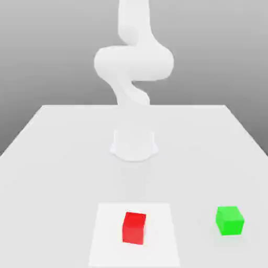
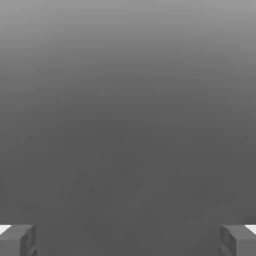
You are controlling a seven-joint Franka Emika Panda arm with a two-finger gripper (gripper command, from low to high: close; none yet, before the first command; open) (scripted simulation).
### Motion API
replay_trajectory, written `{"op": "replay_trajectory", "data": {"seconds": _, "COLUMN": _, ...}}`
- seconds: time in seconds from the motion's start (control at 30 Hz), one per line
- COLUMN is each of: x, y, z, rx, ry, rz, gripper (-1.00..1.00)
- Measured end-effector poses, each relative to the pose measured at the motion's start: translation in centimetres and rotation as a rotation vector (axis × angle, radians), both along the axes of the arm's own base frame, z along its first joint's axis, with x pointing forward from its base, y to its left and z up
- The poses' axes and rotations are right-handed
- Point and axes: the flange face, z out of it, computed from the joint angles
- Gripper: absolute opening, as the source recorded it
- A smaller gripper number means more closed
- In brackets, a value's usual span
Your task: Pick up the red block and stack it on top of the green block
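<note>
Still unstacked, red blk (image 1: 134, 228) on mat (image 1: 107, 230).

Bright red cube (image 1: 134, 228) on a white square, slightly turned, bright green cube (image 1: 229, 220) apart toward the exterior view's right

I see a plain bright red block (image 1: 134, 228), a plain bright green block (image 1: 230, 221), a plain white square (image 1: 107, 235), and my white arm (image 1: 134, 63), unpatterned too.
</note>
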Motion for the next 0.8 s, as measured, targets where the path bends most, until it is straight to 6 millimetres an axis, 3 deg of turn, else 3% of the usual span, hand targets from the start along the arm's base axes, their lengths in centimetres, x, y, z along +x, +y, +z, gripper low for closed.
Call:
{"op": "replay_trajectory", "data": {"seconds": 0.17, "x": 5.3, "y": 0.0, "z": -10.7, "rx": 0.012, "ry": 0.171, "rz": -0.033, "gripper": 0.0}}
{"op": "replay_trajectory", "data": {"seconds": 0.37, "x": 7.9, "y": -0.1, "z": -23.8, "rx": 0.028, "ry": 0.37, "rz": -0.072, "gripper": 0.0}}
{"op": "replay_trajectory", "data": {"seconds": 0.5, "x": 7.4, "y": -0.1, "z": -32.5, "rx": 0.039, "ry": 0.502, "rz": -0.097, "gripper": 0.0}}
{"op": "replay_trajectory", "data": {"seconds": 0.67, "x": 4.6, "y": 0.0, "z": -42.6, "rx": 0.055, "ry": 0.667, "rz": -0.129, "gripper": 0.0}}
{"op": "replay_trajectory", "data": {"seconds": 0.8, "x": 3.6, "y": 0.0, "z": -48.0, "rx": 0.06, "ry": 0.712, "rz": -0.139, "gripper": 0.0}}
